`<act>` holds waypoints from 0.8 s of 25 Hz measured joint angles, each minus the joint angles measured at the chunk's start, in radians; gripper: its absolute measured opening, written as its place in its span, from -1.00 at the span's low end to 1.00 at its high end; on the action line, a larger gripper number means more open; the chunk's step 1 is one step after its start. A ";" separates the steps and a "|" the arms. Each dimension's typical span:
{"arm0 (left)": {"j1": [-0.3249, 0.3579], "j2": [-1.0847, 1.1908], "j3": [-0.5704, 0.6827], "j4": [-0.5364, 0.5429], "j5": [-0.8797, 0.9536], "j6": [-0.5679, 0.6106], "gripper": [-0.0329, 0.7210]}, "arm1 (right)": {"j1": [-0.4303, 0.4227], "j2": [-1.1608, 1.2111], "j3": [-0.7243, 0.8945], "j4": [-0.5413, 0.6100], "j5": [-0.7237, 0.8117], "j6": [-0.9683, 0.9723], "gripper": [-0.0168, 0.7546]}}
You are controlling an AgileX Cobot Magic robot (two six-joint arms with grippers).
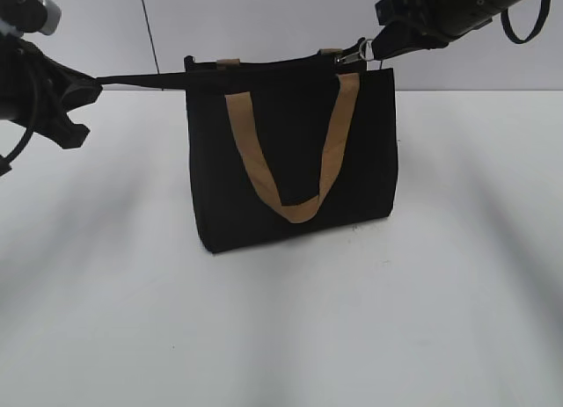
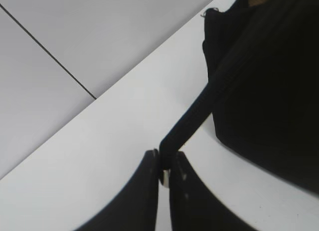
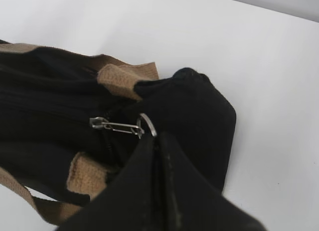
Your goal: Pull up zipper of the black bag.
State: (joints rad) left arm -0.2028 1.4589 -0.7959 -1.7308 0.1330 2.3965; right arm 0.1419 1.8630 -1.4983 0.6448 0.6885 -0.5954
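The black bag (image 1: 295, 152) stands upright on the white table, its tan U-shaped handle (image 1: 295, 205) hanging down the front. A thin black strap (image 1: 141, 78) runs taut from the bag's top left corner to my left gripper (image 1: 95, 80). In the left wrist view that gripper (image 2: 166, 163) is shut on the strap's end (image 2: 187, 126). The zipper's silvery pull (image 1: 352, 53) sits at the bag's top right end. My right gripper (image 1: 380, 47) is shut on the pull's ring (image 3: 148, 124), jaws (image 3: 158, 140) pressed together, the pull (image 3: 115, 124) lying flat along the zip line.
The white tabletop (image 1: 281, 328) spreads in front of and to both sides of the bag. A pale wall with a dark vertical seam (image 1: 149, 29) rises behind it. The rear tan handle (image 3: 127, 76) shows only its two ends at the bag's top rim.
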 joint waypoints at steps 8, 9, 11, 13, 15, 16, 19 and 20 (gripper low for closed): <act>0.000 0.000 0.000 0.000 0.017 0.000 -0.84 | -0.002 -0.003 0.000 -0.002 0.024 -0.039 -0.87; 0.002 0.000 0.001 0.000 0.030 0.000 -0.82 | -0.004 -0.007 0.000 -0.006 0.025 -0.055 -0.78; 0.007 0.000 0.002 0.000 0.073 0.000 -0.72 | -0.012 -0.022 0.000 -0.007 0.027 -0.076 -0.48; 0.007 -0.001 0.002 0.000 0.125 -0.001 -0.47 | -0.016 -0.051 0.000 -0.001 0.028 -0.082 -0.23; 0.007 -0.001 0.002 0.000 0.173 -0.007 -0.14 | -0.016 -0.081 0.000 0.002 0.032 -0.085 -0.09; 0.007 -0.002 0.002 0.000 0.186 -0.017 0.04 | -0.016 -0.094 0.000 0.003 0.037 -0.085 -0.06; 0.007 -0.008 0.002 0.000 0.204 -0.071 0.40 | -0.016 -0.140 0.000 0.005 0.069 -0.101 -0.02; 0.007 -0.013 0.002 0.000 0.206 -0.104 0.45 | -0.017 -0.155 0.000 0.003 0.090 -0.113 -0.02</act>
State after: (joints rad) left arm -0.1963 1.4455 -0.7939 -1.7308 0.3386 2.2928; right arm 0.1250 1.7084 -1.4983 0.6474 0.7789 -0.7084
